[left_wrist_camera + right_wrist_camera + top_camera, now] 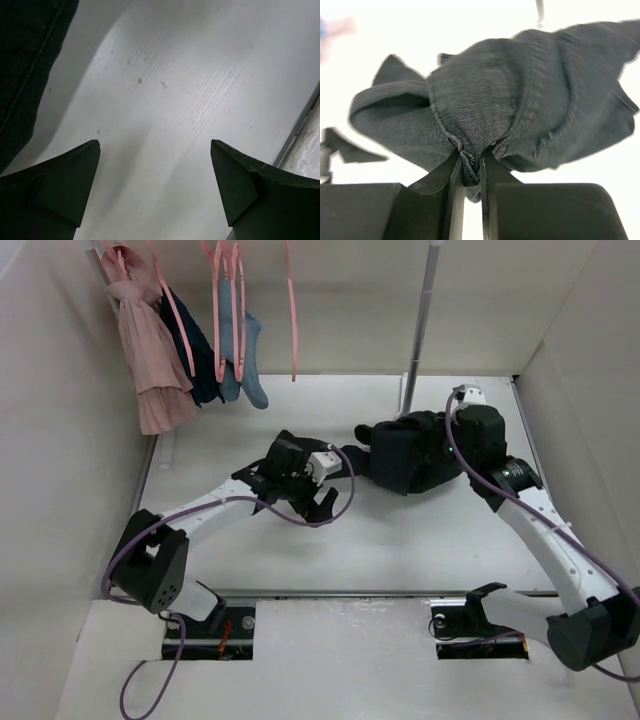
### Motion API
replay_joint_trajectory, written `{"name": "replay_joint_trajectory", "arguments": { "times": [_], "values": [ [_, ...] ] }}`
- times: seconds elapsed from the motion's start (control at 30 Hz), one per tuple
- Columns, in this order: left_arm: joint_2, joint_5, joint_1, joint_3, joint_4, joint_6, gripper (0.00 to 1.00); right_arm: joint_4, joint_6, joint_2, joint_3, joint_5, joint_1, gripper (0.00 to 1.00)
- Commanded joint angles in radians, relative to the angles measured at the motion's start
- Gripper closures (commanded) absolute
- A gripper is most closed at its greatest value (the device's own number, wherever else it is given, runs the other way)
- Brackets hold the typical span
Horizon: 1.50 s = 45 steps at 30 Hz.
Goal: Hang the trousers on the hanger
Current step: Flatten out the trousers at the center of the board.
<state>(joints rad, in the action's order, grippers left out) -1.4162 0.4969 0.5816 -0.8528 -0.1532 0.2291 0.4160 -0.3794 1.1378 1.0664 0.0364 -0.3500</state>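
Pinching a gathered fold of the trousers [520, 100] tightly between the pressed-together fingers of the right gripper [468, 175], cloth puckering right at the tips. Hanging as a crumpled black bunch above the table [400, 550], right of centre, near the foot of the upright pole [420, 330]. Sitting well apart from the hanger [292, 320], hanging bare at the back just beside the loaded hangers [225, 310]. Holding the left gripper [155, 150] spread wide over bare tabletop, gripping nothing. Showing dark cloth at the upper left of that wrist view, probably an edge of the same bunch, though too little of it for being sure.

Judging the fabric as soft, light and limp: sagging and folding under its own weight, offering no stiffness, not breakable. Unlikely to be slipping from a firm pinch, but likely to be dragging, twisting and tangling on the way up. Reckoning the present bite as a mid-heap bunch rather than the waistband, so probably lifting as a dangling clump. Favouring a hold on the waistband or a leg hem, ideally with both grippers set apart along one edge, spreading the cloth before draping it over the hanger's lower bar. Not managing to pick out waistband or hems within the bundle from these views.
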Motion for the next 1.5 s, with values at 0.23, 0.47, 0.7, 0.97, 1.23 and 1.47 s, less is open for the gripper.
{"name": "replay_joint_trajectory", "arguments": {
  "times": [0.23, 0.47, 0.7, 0.97, 1.23, 1.47],
  "values": [
    [-0.073, 0.051, 0.069, -0.285, -0.036, 0.030, 0.02, -0.069, 0.039, 0.008, -0.025, -0.277, -0.113, 1.00],
    [-0.102, 0.080, 0.087, -0.336, -0.023, 0.030, 0.00, -0.151, 0.028, 0.008, -0.091, -0.363, -0.187, 1.00],
    [-0.159, 0.129, 0.119, -0.321, -0.014, 0.056, 1.00, -0.161, 0.028, -0.001, -0.111, -0.374, -0.196, 0.91],
    [-0.063, 0.014, 0.119, -0.301, -0.124, 0.108, 1.00, -0.103, -0.002, -0.032, -0.141, -0.290, -0.100, 0.73],
    [0.032, -0.073, 0.119, -0.256, -0.259, 0.151, 1.00, -0.103, 0.010, 0.053, -0.151, -0.198, -0.072, 1.00],
    [0.155, -0.533, 0.002, -0.298, -0.342, 0.223, 1.00, -0.045, -0.024, -0.070, 0.070, -0.057, 0.150, 1.00]
  ]
}}
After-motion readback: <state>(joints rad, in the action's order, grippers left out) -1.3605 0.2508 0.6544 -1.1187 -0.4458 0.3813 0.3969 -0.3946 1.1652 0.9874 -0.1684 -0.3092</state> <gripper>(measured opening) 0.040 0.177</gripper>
